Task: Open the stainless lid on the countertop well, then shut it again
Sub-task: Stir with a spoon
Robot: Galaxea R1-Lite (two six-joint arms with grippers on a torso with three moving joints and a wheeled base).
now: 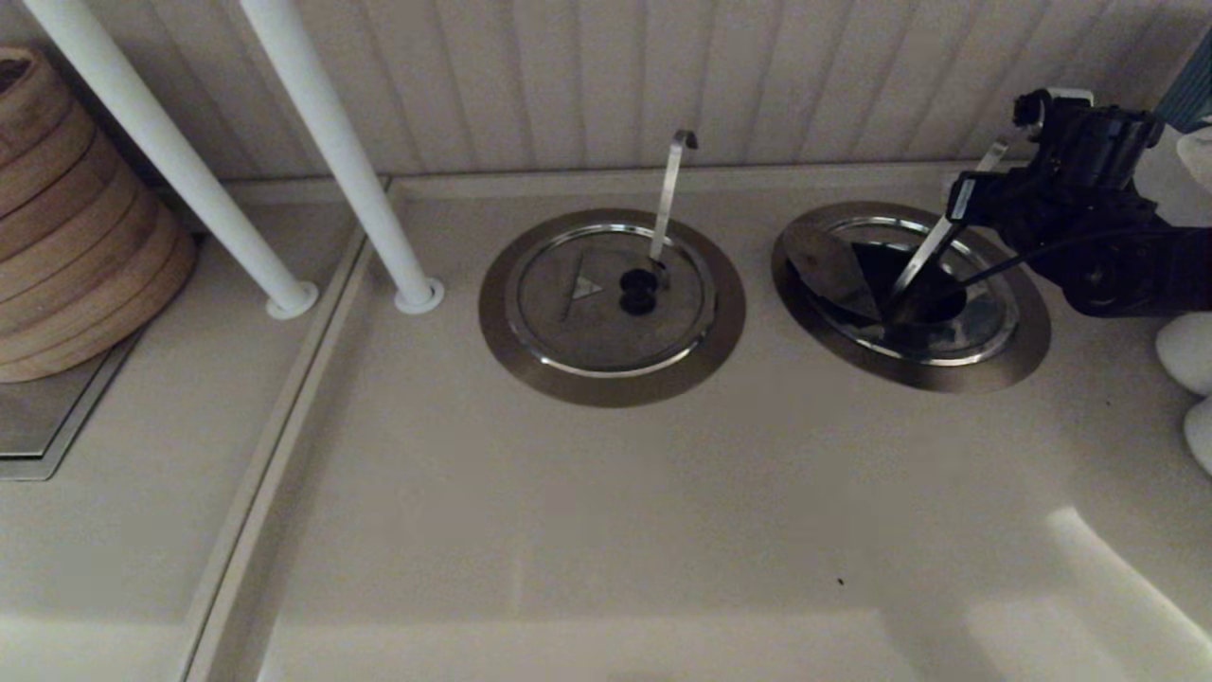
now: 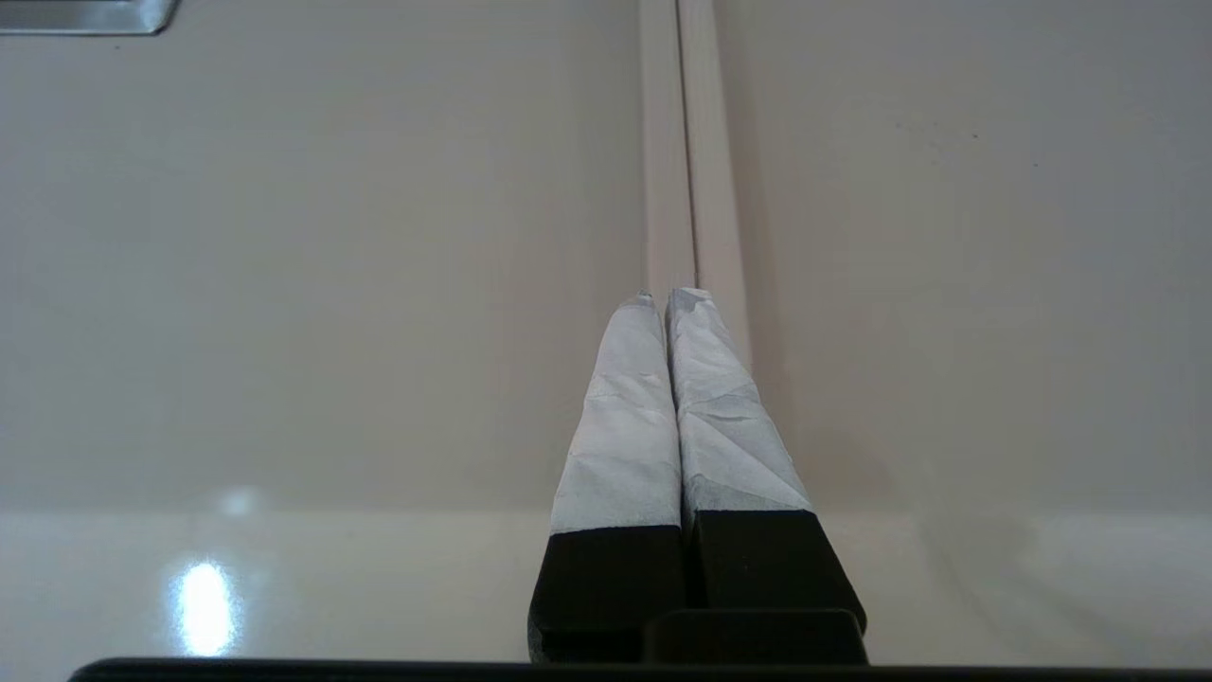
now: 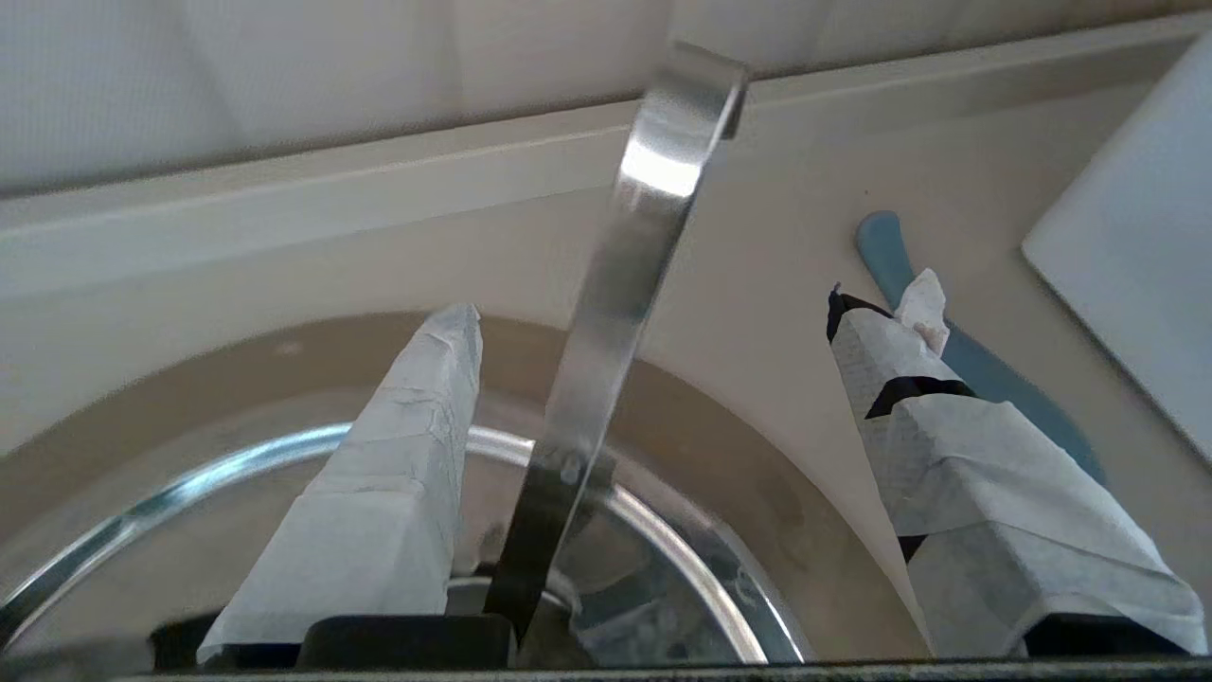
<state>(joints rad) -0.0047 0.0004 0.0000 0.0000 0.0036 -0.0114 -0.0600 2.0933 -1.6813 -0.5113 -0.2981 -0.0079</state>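
The stainless lid stands folded open on the left half of the countertop well, at the right rear of the bench, baring a dark opening from which the straight utensil handle slants up and back toward the right. The right gripper hovers over the well's rear right rim, jaws spread either side of that handle. The left gripper, jaws pressed together, hangs above bare bench.

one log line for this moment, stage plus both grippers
stage: stainless lid folded up, countertop well partly open | right gripper: open, straddling utensil handle | left gripper: shut, parked over counter
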